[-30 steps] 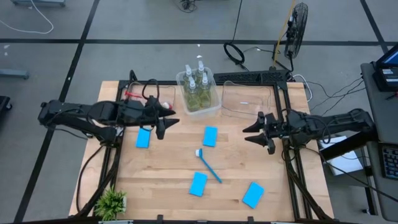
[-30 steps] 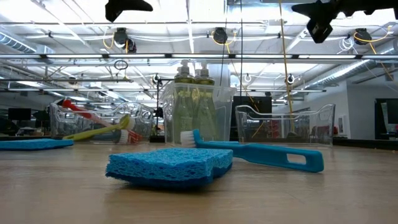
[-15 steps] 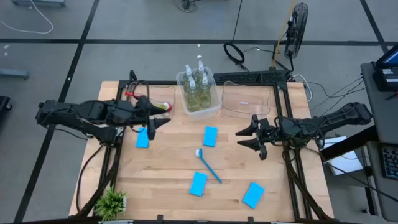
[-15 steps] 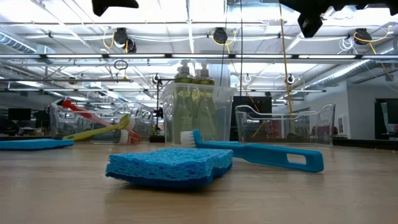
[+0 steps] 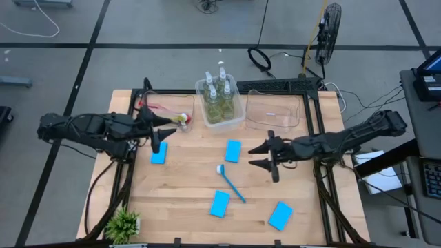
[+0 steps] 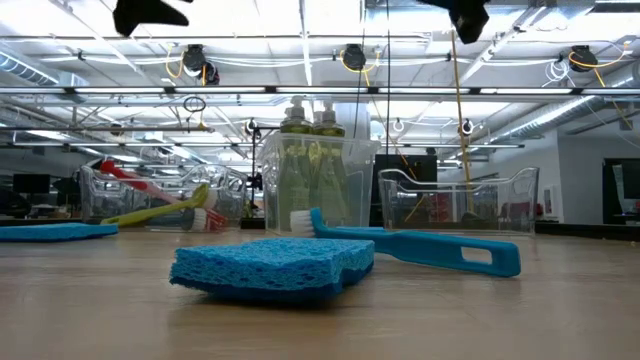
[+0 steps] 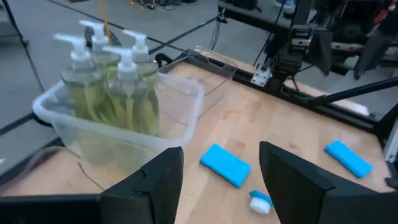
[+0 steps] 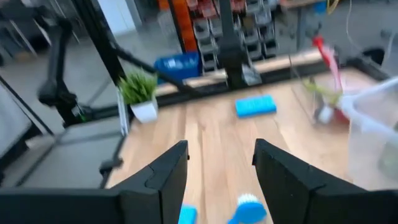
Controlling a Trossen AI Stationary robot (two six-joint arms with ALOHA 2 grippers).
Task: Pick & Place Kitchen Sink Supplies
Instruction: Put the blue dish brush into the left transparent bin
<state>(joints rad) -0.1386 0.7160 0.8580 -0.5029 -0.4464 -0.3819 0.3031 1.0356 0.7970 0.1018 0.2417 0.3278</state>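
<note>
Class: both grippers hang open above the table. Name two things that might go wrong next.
1. The right gripper, open, may hit the blue brush well below and to the left, scattering nearby sponges.
2. The left gripper, open beside the soap-bottle bin, might clip its wall and tip the bottles.

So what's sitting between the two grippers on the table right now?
In the high view, one blue sponge lies between the left gripper and right gripper, both open above the table; so does the blue brush.
</note>
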